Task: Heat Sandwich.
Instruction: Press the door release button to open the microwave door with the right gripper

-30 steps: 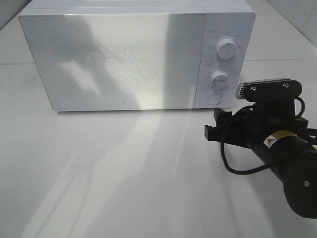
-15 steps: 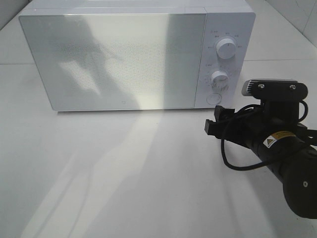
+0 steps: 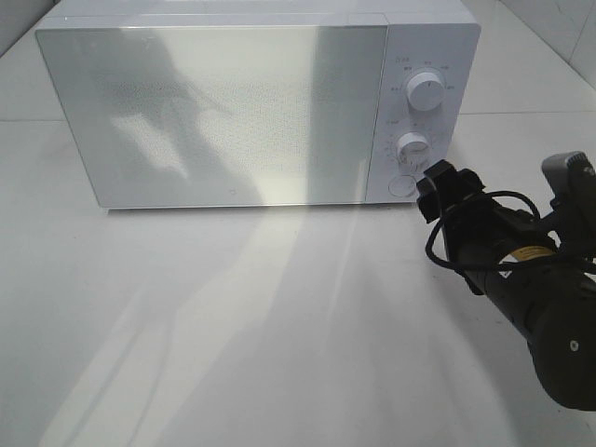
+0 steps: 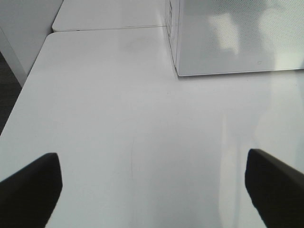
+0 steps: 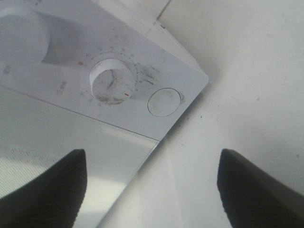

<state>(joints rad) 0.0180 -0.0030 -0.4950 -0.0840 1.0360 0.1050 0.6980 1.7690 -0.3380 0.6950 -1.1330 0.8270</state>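
Note:
The sandwich is out of view. The white microwave (image 3: 214, 112) stands at the back of the table with its door closed. My right gripper (image 3: 440, 183) is open and empty, just right of the control panel, close to the round door button (image 3: 402, 184). In the right wrist view the gripper (image 5: 152, 190) points at the panel's lower corner, with the button (image 5: 164, 102) and the lower knob (image 5: 113, 80) between its spread fingers. My left gripper (image 4: 152, 190) is open and empty over bare table, well short of the microwave's corner (image 4: 237, 38). It does not show in the high view.
The upper knob (image 3: 426, 91) sits above the lower knob (image 3: 413, 147) on the panel. The white table (image 3: 233, 326) spreads in front of the microwave. The table's edge (image 4: 28, 90) runs along one side in the left wrist view.
My right gripper has moved up and right, from in front of the panel to beside the round button. Its wrist has turned, swinging the camera mount to the right. The microwave is unchanged.

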